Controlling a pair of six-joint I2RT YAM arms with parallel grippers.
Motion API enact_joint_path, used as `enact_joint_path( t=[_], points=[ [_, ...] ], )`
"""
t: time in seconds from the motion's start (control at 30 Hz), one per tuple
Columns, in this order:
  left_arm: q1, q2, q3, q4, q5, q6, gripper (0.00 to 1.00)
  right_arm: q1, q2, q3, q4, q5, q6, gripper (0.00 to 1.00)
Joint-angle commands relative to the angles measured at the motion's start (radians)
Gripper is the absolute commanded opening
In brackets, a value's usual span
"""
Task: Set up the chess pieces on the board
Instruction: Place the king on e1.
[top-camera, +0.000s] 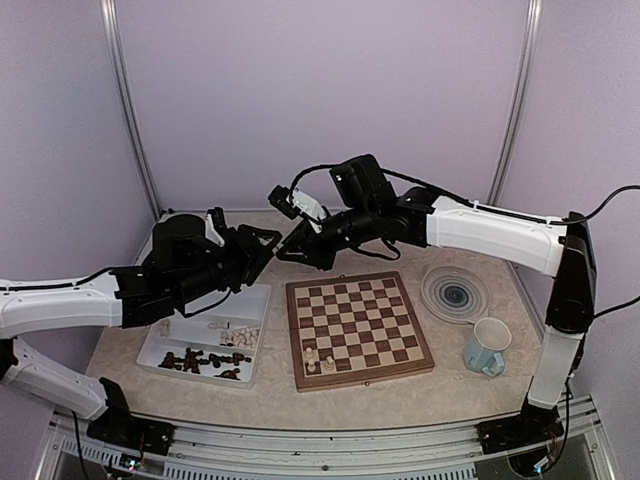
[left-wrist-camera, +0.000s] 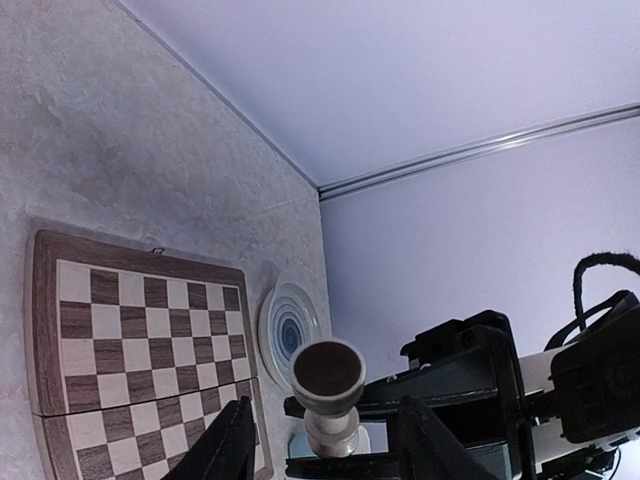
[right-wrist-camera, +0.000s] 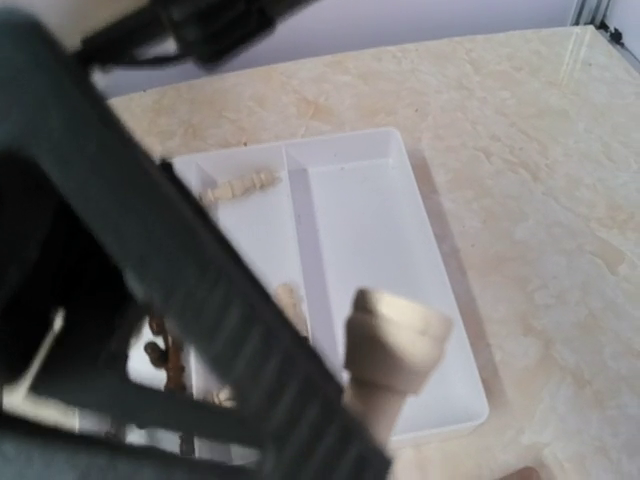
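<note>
Between left claw's (left-wrist-camera: 325, 445) parted jaws, cream piece (left-wrist-camera: 328, 392).

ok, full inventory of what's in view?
square folding wooden chessboard: 1, brown and cream checks, table centre
pale cream wooden chessmen on board: 3, cream, near-left corner
pale cream chessman in mid-air: 1, dark base, between the grippers
white rectangular tray: 1, white, left of board
cream chessmen in tray: several, mid tray
dark brown chessmen in tray: several, near end
round grey-ringed plate: 1, right of board
pale blue mug: 1, nearer than plate
left gripper: black, open around airborne chessman
right gripper: black, shut on it
</note>
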Motion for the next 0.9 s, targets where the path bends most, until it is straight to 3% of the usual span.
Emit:
enact_joint_path(
  t=[0.0, 0.17, 0.27, 0.47, 0.63, 0.87],
  points=[
    [-0.002, -0.025, 0.071, -0.139, -0.087, 0.111, 0.52, -0.064, -0.07, -0.051, -0.073, -0.013, -0.085, 0.0],
    [0.035, -0.099, 0.089, -0.248, -0.14, 0.205, 0.55, -0.136, -0.131, -0.06, -0.307, -0.016, -0.339, 0.0],
    [0.086, -0.145, 0.075, -0.302, -0.13, 0.226, 0.55, -0.136, -0.167, -0.087, -0.455, 0.069, -0.571, 0.0],
    [0.183, -0.224, 0.038, -0.336, -0.104, 0.244, 0.55, -0.129, -0.155, -0.106, -0.735, 0.271, -0.853, 0.0],
    [0.212, -0.269, 0.028, -0.367, -0.117, 0.264, 0.55, -0.086, -0.103, -0.106, -0.908, 0.449, -0.922, 0.0],
    [0.225, -0.293, 0.007, -0.389, -0.121, 0.273, 0.55, 0.006, -0.022, -0.084, -1.03, 0.507, -0.887, 0.0]
  ],
)
